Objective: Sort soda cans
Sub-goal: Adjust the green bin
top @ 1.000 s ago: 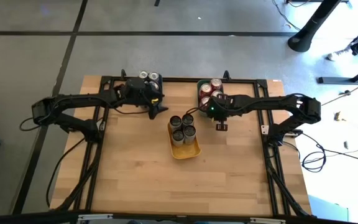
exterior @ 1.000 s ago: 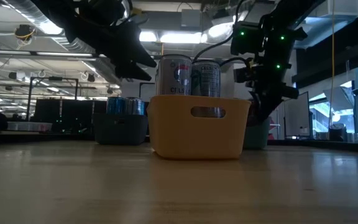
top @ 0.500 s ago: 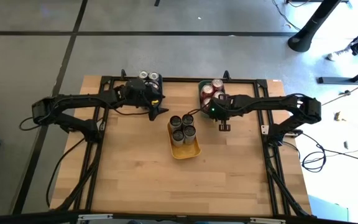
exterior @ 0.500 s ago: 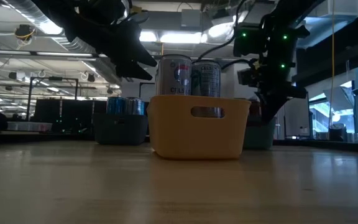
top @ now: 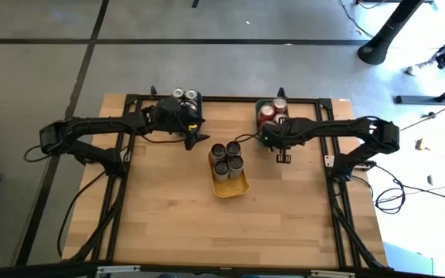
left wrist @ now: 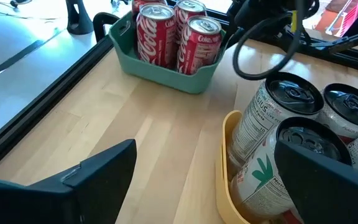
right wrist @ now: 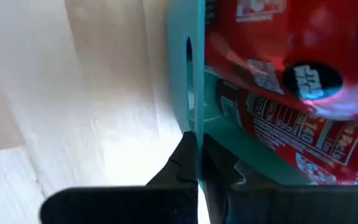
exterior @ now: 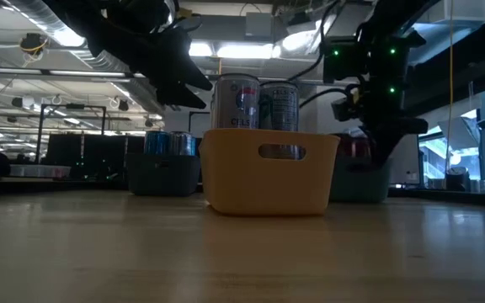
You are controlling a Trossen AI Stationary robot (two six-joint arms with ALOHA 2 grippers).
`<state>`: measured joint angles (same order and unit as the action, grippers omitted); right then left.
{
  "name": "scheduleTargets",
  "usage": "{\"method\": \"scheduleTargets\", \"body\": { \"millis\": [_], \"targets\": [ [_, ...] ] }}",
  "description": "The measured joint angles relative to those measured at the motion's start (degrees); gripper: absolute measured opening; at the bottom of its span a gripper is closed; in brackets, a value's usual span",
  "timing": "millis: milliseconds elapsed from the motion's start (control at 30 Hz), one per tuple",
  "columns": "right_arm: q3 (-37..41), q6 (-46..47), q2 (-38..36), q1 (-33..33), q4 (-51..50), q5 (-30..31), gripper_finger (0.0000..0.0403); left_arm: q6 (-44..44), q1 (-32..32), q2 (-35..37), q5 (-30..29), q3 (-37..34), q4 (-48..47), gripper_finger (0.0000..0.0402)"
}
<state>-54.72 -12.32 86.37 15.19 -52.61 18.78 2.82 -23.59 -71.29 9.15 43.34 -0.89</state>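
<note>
A teal bin point(top: 272, 116) with red soda cans point(left wrist: 166, 31) stands at the far right of the table, and my right gripper point(right wrist: 197, 155) is shut on its wall. In the middle, a yellow bin point(top: 230, 179) holds several silver soda cans point(top: 227, 157). A dark bin point(exterior: 165, 172) with more cans point(top: 185, 96) stands at the far left. Above the table, between that bin and the yellow one, my left gripper point(left wrist: 210, 186) hovers open, holding nothing. My right gripper pinches the teal bin's thin wall at its rim point(right wrist: 190, 118) between its two fingers, one finger on each side of the wall. The fingers come steeply from above on the bin's near side. The bin's base rests on the table, and the red cans stand inside it.
A black frame point(top: 207, 99) runs around the wooden tabletop point(top: 168, 224), whose near half is bare. The yellow bin sits just left of the right arm point(top: 338, 131).
The teal bin with its red cans has slid along the table toward the right edge, together with my right gripper. That gripper has also tipped more steeply downward.
</note>
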Motion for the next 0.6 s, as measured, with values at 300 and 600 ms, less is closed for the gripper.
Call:
{"method": "scheduleTargets", "body": {
  "millis": [300, 600],
  "targets": [
    [0.07, -3.77, 0.00, 5.46, -0.47, 0.79, 0.0002, 0.07, 0.00, 0.00, 0.00, 0.00, -0.26, 0.0370],
    [0.13, -12.41, 0.07, 10.34, 0.04, 1.26, 0.0002, -0.19, 0.00, 0.00, 0.00, -0.01, -0.12, 0.0370]
  ]
}}
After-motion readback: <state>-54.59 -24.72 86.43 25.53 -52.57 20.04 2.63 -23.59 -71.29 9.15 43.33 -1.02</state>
